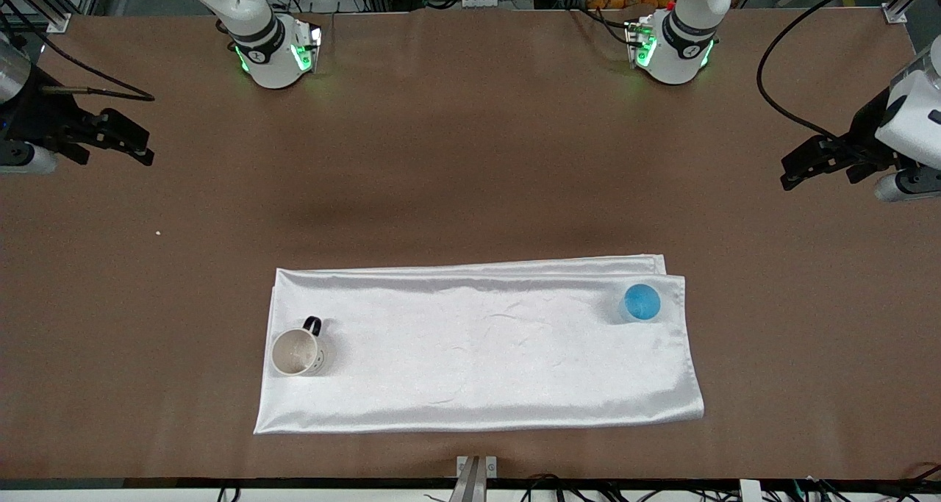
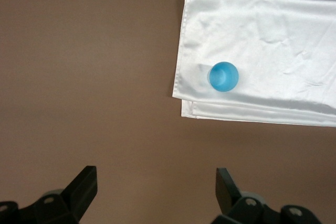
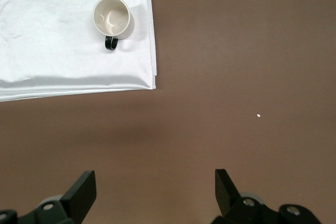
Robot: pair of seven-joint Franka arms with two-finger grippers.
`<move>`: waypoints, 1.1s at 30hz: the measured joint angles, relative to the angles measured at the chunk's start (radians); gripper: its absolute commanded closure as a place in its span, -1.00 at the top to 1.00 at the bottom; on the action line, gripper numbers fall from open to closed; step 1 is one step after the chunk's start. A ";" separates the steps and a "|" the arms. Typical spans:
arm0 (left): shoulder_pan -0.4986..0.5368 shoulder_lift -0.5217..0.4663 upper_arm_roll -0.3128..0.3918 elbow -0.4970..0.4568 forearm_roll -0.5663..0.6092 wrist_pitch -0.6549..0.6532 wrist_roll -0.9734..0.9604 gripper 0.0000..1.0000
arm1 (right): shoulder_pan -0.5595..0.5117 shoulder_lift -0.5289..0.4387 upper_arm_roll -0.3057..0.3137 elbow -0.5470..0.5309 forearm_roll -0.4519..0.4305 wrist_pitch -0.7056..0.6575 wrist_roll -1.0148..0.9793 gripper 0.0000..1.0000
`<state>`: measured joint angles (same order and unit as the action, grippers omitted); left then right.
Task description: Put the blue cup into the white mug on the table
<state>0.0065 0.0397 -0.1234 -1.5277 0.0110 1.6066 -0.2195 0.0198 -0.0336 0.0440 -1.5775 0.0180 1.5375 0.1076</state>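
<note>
The blue cup (image 1: 642, 301) stands upright on the white cloth (image 1: 478, 348), at the cloth's end toward the left arm; it also shows in the left wrist view (image 2: 224, 76). The white mug (image 1: 296, 350) with a black handle stands upright at the cloth's end toward the right arm; it also shows in the right wrist view (image 3: 112, 17), empty. My left gripper (image 1: 790, 173) is open and empty, high over bare brown table (image 1: 470, 156) at the left arm's end. My right gripper (image 1: 140, 145) is open and empty over the table at the right arm's end.
The white cloth (image 2: 262, 51) is folded, with a doubled edge along its side farther from the front camera. A tiny white speck (image 1: 158, 232) lies on the table toward the right arm's end. A metal bracket (image 1: 476, 467) sits at the table's near edge.
</note>
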 measured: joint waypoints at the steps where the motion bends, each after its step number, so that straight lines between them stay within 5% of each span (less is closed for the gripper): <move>1: 0.000 0.000 0.000 0.000 0.000 0.000 0.000 1.00 | 0.000 0.000 0.000 0.001 0.000 0.000 0.000 1.00; 18: -0.004 0.016 -0.002 -0.006 0.000 0.000 0.000 1.00 | -0.004 -0.001 -0.001 0.013 0.000 -0.015 0.000 1.00; 33: -0.023 0.141 -0.011 -0.030 0.000 0.117 0.000 1.00 | -0.004 -0.001 0.000 0.014 -0.001 -0.015 0.000 1.00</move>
<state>-0.0163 0.1811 -0.1343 -1.5576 0.0110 1.7234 -0.2191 0.0154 -0.0343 0.0442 -1.5640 0.0175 1.5227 0.1078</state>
